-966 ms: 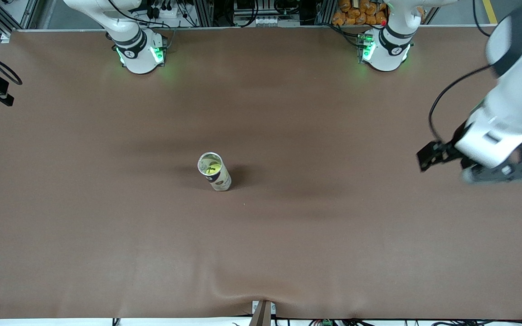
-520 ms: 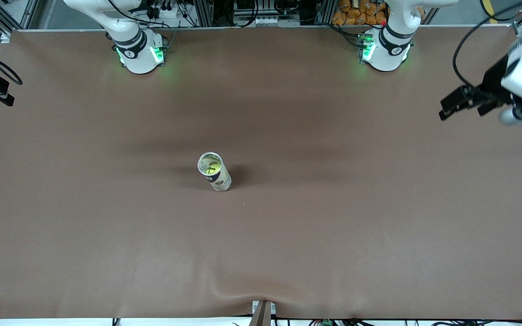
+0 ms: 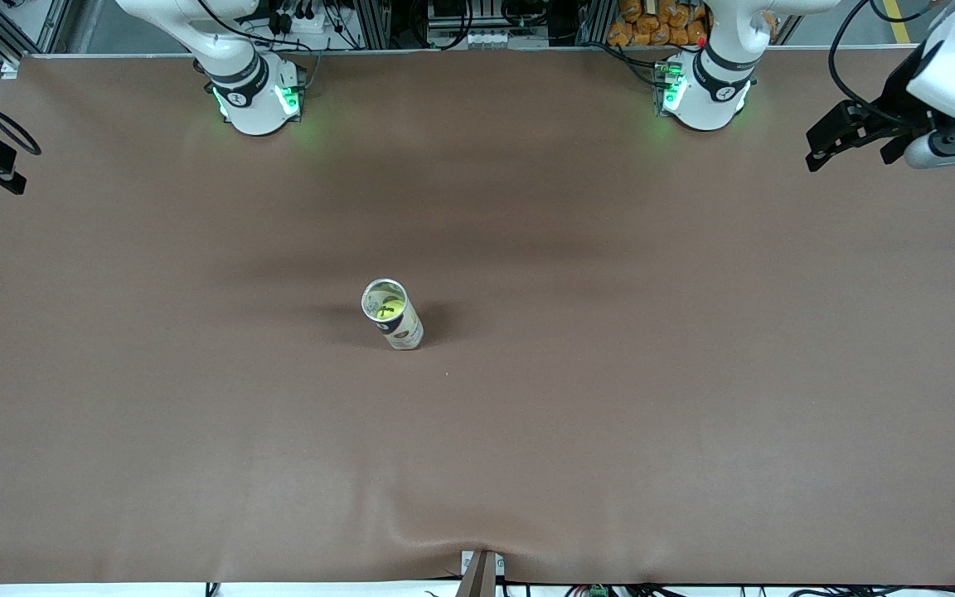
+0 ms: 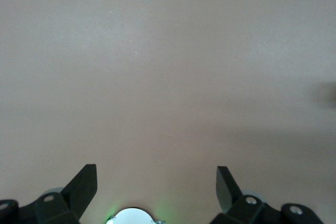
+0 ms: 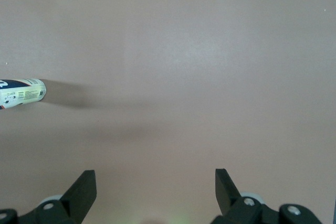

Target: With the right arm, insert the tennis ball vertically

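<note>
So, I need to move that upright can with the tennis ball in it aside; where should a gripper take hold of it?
Grip the can around its cylindrical wall, about mid-height, coming in level from the side. It stands upright on the table with its mouth open and the tennis ball inside, so a top-down pinch would probably only catch the thin rim. Bare table all around leaves any side free.

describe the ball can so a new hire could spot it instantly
On the brown table, look near the middle, well nearer the front camera than both arm bases. The tube can stands upright and alone, open-topped, with a yellow-green tennis ball visible inside.
</note>
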`<state>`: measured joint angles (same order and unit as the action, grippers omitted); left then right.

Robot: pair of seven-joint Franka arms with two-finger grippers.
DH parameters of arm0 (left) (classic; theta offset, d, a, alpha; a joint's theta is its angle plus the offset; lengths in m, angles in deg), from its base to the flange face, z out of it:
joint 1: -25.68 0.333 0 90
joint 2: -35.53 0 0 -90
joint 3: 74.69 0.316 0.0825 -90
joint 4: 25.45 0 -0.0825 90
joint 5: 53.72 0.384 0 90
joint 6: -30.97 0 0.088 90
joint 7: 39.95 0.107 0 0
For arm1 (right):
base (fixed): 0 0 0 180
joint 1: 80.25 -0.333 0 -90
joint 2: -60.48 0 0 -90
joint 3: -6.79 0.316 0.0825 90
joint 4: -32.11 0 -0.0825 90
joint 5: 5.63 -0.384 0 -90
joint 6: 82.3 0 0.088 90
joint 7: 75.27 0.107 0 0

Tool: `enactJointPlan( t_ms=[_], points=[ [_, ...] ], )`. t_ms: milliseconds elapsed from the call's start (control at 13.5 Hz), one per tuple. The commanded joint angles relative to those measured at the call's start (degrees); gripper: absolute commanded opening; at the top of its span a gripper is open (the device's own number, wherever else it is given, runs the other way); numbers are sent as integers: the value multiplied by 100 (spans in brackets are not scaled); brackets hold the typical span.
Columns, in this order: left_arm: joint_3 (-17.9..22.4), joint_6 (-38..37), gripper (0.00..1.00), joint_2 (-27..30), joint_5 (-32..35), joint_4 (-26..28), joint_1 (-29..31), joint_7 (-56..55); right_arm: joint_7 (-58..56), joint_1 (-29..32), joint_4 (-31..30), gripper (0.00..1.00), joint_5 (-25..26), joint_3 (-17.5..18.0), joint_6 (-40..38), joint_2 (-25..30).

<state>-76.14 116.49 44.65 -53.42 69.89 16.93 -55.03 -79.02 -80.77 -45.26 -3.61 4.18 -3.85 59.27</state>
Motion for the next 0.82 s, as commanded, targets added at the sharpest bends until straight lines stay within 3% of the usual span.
enactJointPlan(
  t_ms=[0, 743],
  points=[
    [40, -36, 100, 90, 163, 55, -109, 172, -46, 87, 125, 100, -114, 49, -49, -54],
    [163, -114, 100, 55, 146, -42, -57, 717, -46, 96, 125, 100, -114, 49, -40, -63]
  ],
)
